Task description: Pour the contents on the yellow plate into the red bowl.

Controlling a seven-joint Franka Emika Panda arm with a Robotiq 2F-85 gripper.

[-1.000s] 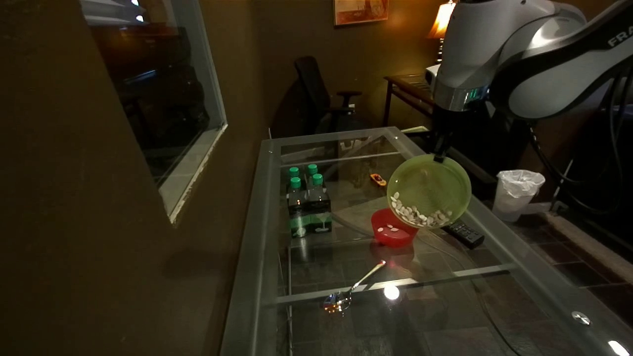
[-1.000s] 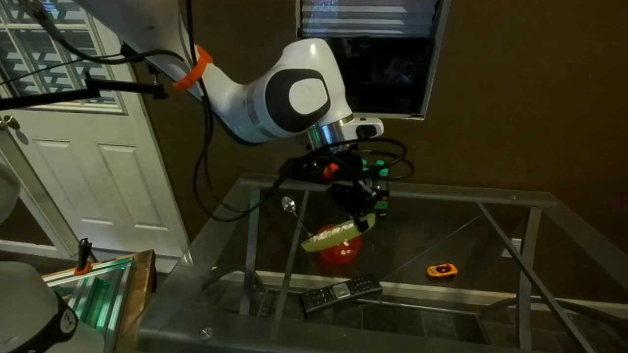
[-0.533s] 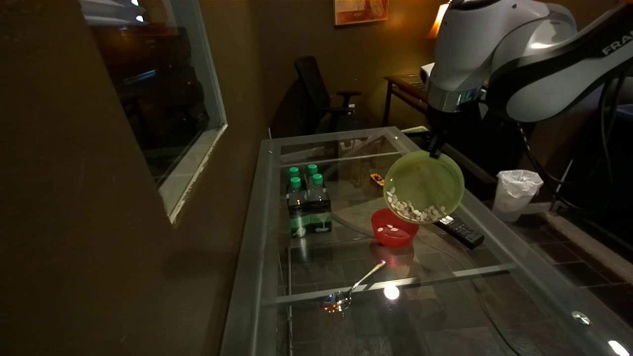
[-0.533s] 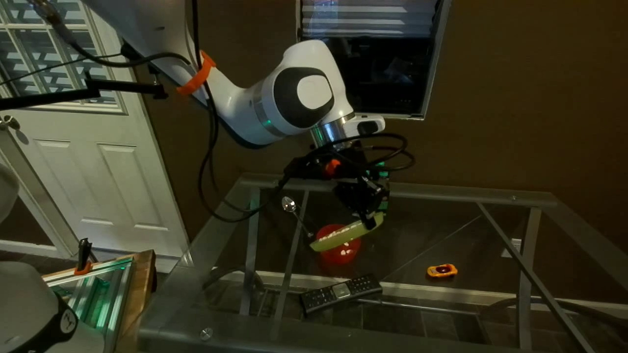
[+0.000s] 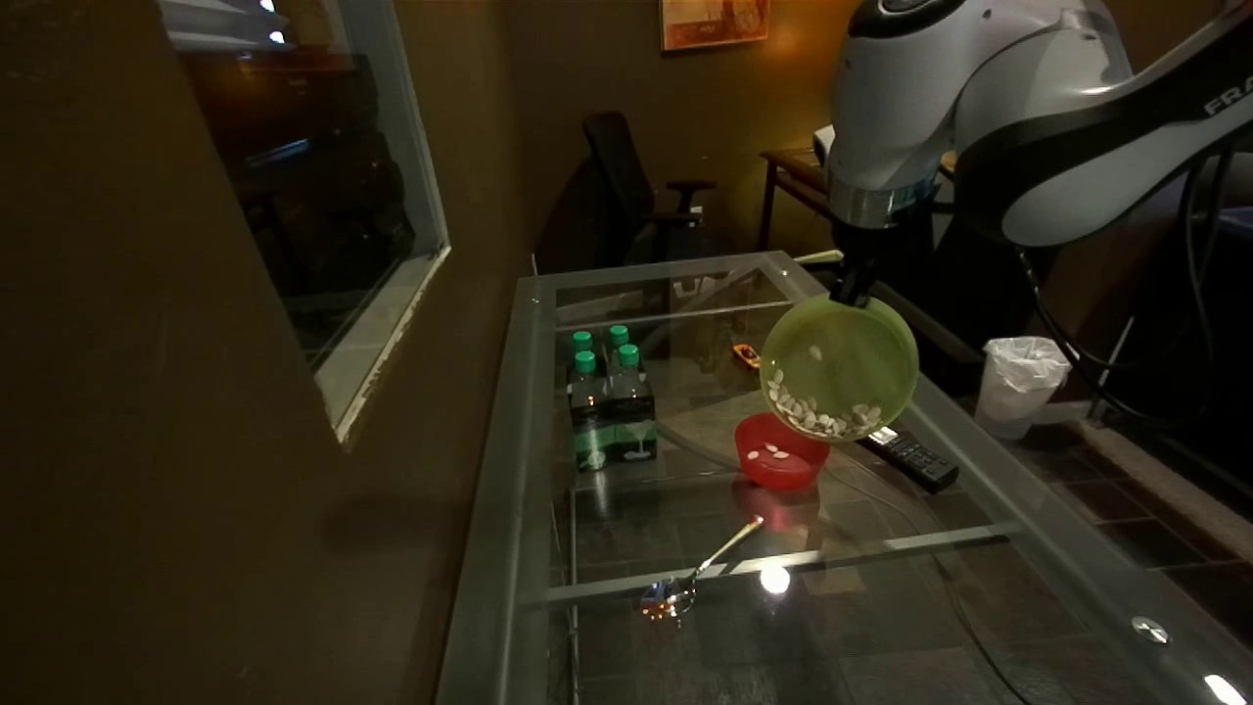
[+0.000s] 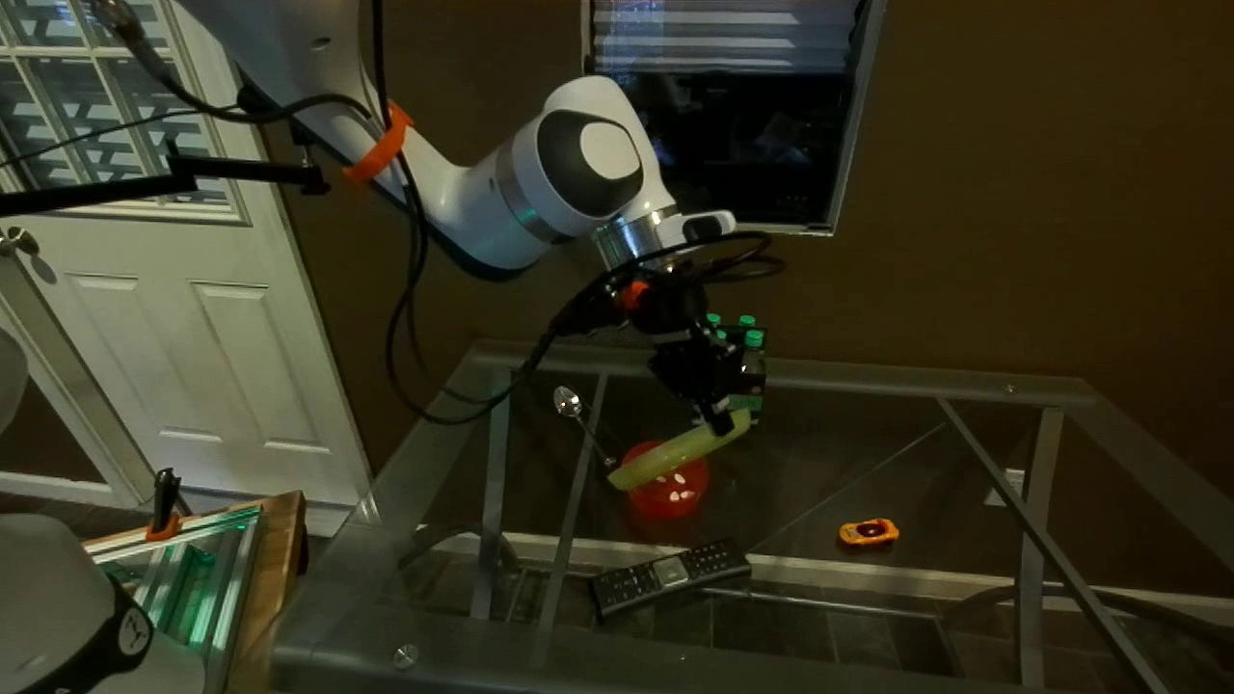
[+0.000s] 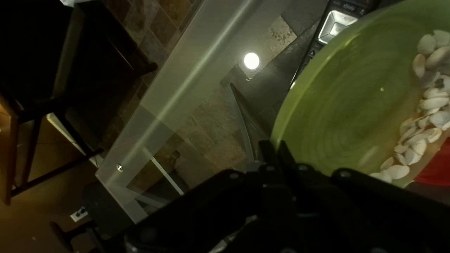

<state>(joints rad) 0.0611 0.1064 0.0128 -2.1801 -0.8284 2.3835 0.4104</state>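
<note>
My gripper (image 7: pixel 276 144) is shut on the rim of the yellow plate (image 7: pixel 344 91), one finger on each side of the wall. In an exterior view the plate (image 5: pixel 844 352) hangs steeply tilted below the gripper (image 5: pixel 850 297). Most of the pale contents (image 5: pixel 817 419) lie heaped along its lower edge; they also show in the wrist view (image 7: pixel 418 135). The red bowl (image 5: pixel 780 468) stands on the table with a few pieces inside. The plate's low edge is above the bowl and partly covers it in both exterior views; the bowl (image 6: pixel 665 499) shows behind the plate (image 6: pixel 665 463).
A black remote (image 6: pixel 670 576) lies beside the bowl. A spoon (image 5: pixel 700 573), a pack of green-capped bottles (image 5: pixel 612 416) and an orange toy car (image 6: pixel 868 532) are on the glass table (image 5: pixel 509 509). The wall and window stand along one long side of the table.
The plate has shifted slightly left and up in an exterior view, and its inner side no longer shows in an exterior view where pieces showed before. The pieces in the bowl look the same.
</note>
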